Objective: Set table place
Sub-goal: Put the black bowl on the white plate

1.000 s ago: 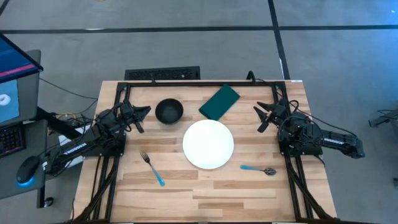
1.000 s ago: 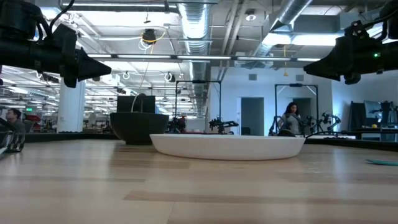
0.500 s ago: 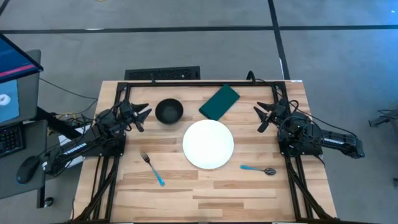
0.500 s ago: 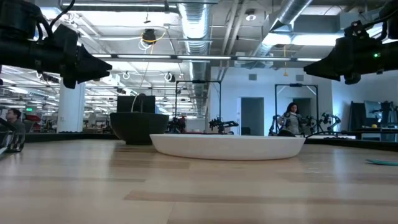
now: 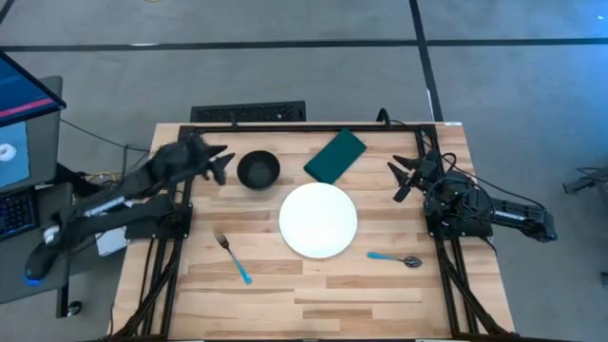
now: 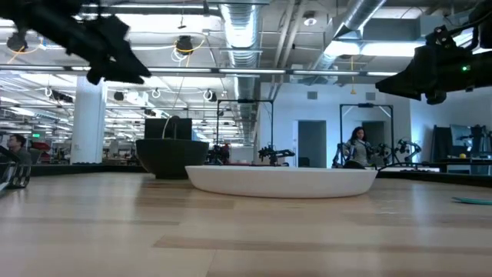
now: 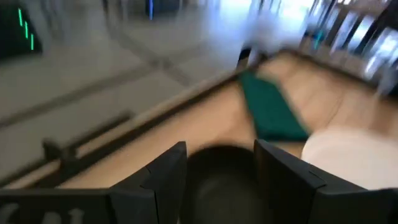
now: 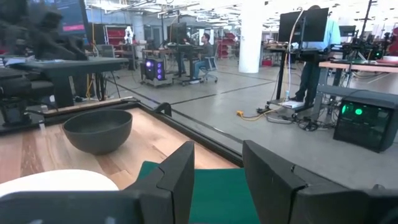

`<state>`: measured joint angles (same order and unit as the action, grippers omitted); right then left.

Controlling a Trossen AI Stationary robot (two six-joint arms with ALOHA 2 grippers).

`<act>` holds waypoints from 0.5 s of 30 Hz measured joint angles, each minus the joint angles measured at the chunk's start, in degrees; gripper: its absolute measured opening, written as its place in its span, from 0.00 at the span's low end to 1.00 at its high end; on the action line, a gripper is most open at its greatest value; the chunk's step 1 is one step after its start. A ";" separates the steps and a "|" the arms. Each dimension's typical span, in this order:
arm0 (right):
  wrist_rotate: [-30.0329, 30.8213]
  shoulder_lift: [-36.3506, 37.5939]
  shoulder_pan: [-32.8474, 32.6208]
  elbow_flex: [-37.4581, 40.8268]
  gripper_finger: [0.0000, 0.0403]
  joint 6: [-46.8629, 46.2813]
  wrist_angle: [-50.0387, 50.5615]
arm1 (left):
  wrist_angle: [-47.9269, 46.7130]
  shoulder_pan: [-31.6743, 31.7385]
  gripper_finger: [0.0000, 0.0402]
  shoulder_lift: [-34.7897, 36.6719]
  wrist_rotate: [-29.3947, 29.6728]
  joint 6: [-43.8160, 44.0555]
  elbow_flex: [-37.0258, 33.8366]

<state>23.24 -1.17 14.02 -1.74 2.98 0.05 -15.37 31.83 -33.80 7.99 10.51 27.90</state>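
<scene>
The left gripper (image 5: 220, 158) is held spread just beside the dark bowl (image 5: 257, 170), while the right gripper (image 5: 400, 178) is parked spread.

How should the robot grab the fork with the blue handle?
Probably from straight above, closing the left pincer across the fork's thin blue handle, near its middle. The fork lies flat on the table, slanted, with bare wood on both sides, so the fingers could straddle the handle. The left arm is nearest.
</scene>
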 joint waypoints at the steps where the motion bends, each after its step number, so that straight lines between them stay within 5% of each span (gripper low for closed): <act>1: 0.00 0.01 0.00 0.00 0.39 0.00 0.00 | -1.92 0.30 0.44 -4.21 -0.26 0.34 2.87; 7: 0.00 0.00 0.00 0.00 0.39 0.00 -0.02 | -14.16 2.68 0.44 -28.98 -0.98 0.80 20.69; 15: 0.00 0.00 0.00 0.00 0.39 -0.02 -0.01 | -26.09 5.72 0.44 -51.93 -0.13 -6.27 37.77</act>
<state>23.24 -1.17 14.02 -1.74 2.96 0.04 -41.45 37.55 -85.73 7.87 4.24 65.68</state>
